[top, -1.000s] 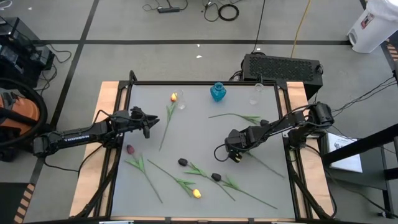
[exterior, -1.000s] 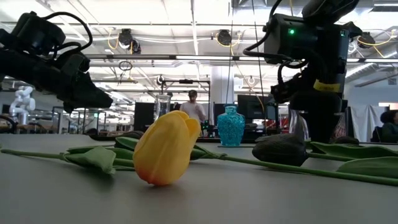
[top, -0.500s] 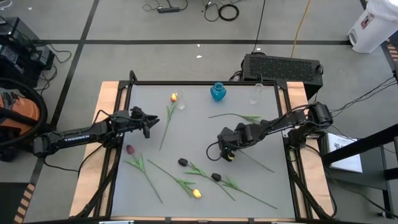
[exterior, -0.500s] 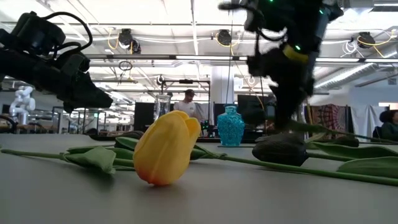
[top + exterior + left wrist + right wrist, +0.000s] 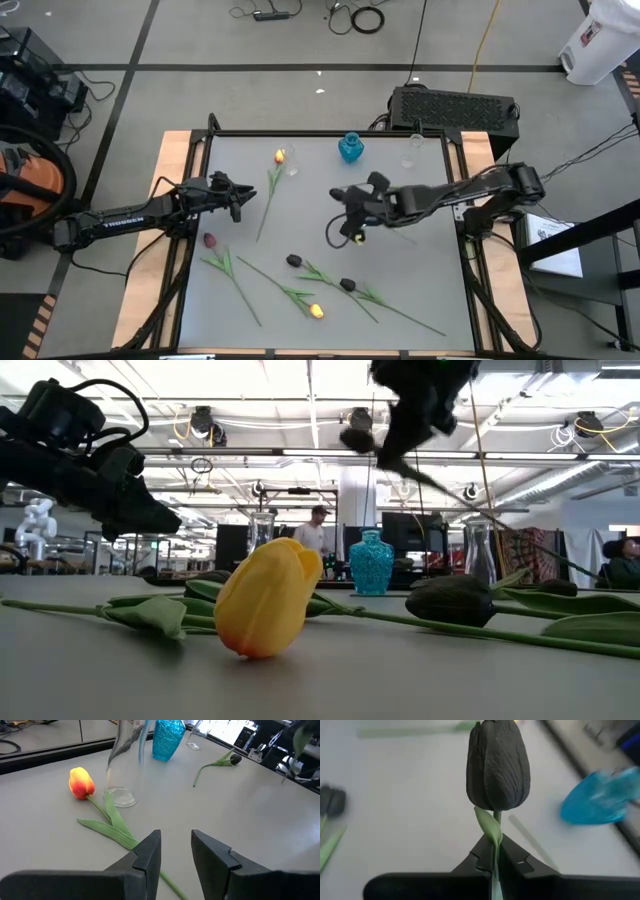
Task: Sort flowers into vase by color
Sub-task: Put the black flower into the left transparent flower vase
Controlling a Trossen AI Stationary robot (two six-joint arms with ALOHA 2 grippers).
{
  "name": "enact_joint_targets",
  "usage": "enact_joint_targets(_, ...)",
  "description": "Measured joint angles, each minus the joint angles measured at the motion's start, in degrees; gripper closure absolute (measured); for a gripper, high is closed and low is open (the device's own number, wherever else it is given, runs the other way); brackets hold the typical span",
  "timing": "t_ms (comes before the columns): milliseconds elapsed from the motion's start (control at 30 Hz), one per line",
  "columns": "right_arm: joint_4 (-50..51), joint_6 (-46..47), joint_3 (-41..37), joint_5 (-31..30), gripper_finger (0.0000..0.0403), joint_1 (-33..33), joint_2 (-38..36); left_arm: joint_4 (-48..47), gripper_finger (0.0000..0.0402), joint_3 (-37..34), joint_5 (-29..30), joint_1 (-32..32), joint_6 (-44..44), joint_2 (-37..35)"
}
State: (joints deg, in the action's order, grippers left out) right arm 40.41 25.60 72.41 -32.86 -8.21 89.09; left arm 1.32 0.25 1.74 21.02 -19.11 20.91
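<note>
Mid-table, above surface | R gripper [image 5: 495, 857] clamps black-headed artificial tulip [image 5: 497, 765] by stem, lifted | blue glass vase [image 5: 350, 148] at 12 o'clock | stem slanted, rising fast | L gripper [image 5: 175, 855] part-open, empty, 9 o'clock.

Right gripper [image 5: 350, 203] reaches out over mid-table, arm stretched long and level, fingers pinched tight. Left gripper [image 5: 236, 197] hangs by the table's left side, fingers [image 5: 150, 855] parted, arm low.
</note>
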Motion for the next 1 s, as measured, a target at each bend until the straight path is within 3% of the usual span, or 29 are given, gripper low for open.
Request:
enact_joint_targets(333,-0.89,-6.35,0.01,-5.07,0.0401,-0.13,-14.05,0.0,0.0288,0.0,0.0,0.02,0.0,0.02)
enact_joint_targets(800,-3.63,-20.18,-0.07,-6.34,0.0401,-0.15,-29.84,-0.04,0.0288,0.0,0.0,0.02,0.01,0.02)
enact_joint_targets(1000,-11.45,-26.63,-7.36,-6.34,0.0401,0.41,-38.71,-0.04,0.0288,0.0,0.0,0.01,0.01,0.02)
